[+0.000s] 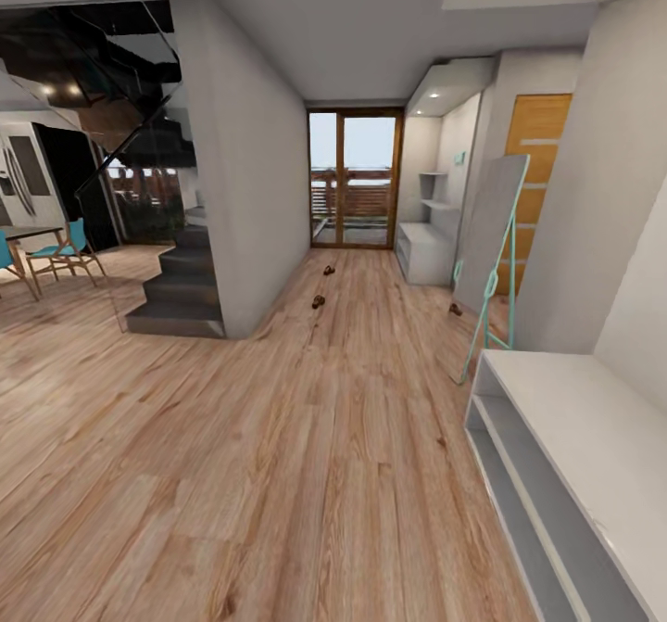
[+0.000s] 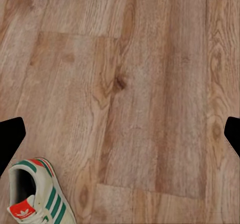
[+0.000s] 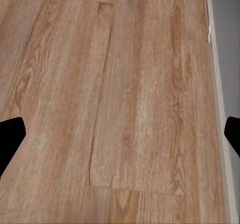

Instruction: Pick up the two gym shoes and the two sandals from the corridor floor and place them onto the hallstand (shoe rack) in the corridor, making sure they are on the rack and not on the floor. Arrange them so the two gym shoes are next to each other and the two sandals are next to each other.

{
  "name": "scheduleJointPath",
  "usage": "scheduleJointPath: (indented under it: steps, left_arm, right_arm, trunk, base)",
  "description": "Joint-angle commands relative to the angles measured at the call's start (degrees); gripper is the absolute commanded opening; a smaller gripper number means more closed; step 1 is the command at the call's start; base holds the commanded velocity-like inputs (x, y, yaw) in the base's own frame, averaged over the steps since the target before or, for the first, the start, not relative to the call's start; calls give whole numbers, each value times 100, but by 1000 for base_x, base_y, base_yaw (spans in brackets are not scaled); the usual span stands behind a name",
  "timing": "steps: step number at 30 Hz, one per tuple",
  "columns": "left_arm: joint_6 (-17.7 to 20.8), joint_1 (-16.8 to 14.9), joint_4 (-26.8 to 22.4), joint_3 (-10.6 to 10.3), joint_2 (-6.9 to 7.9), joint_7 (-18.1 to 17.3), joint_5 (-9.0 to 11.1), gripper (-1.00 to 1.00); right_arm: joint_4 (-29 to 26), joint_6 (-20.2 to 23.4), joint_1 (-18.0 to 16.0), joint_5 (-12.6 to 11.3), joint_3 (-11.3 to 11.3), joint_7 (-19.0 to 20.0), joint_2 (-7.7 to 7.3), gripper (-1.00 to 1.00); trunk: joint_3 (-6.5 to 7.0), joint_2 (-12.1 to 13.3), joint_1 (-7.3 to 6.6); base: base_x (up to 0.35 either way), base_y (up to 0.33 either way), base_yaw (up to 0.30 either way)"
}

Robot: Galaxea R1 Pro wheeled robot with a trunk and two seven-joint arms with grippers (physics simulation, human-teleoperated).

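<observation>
Light brown wood-plank floor (image 1: 278, 474) runs to far glass door. Two sandals (image 1: 319, 302) lie centre frame, well apart; hallstand (image 1: 424, 251) right of centre. One gym shoe (image 2: 37, 194) under left gripper (image 2: 120, 134); both grippers' fingers apart, empty. Best descend centred over shoe. Nearer white unit (image 1: 565, 455) crowds lower right; open floor left.

Even soft daylight from far glass door (image 1: 355, 177); ceiling spots left; wide-angle stretch at edges; distant items blurry, maybe low-res render.
</observation>
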Motion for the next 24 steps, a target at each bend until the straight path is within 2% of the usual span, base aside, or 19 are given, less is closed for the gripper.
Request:
scheduleJointPath:
  steps: [1, 24]
  left_arm:
    - [-18, -4, 5, 7, -1, -7, 14, 100]
    - [-25, -4, 5, 7, 7, -8, 16, 100]
  right_arm:
    - [3, -18, -3, -9, 8, -2, -3, 100]
    - [3, -18, -3, -9, 8, -2, -3, 100]
  trunk:
    - [-6, -3, 3]
    - [-6, -3, 3]
  base:
    - [339, -5, 0]
    - [337, -95, 0]
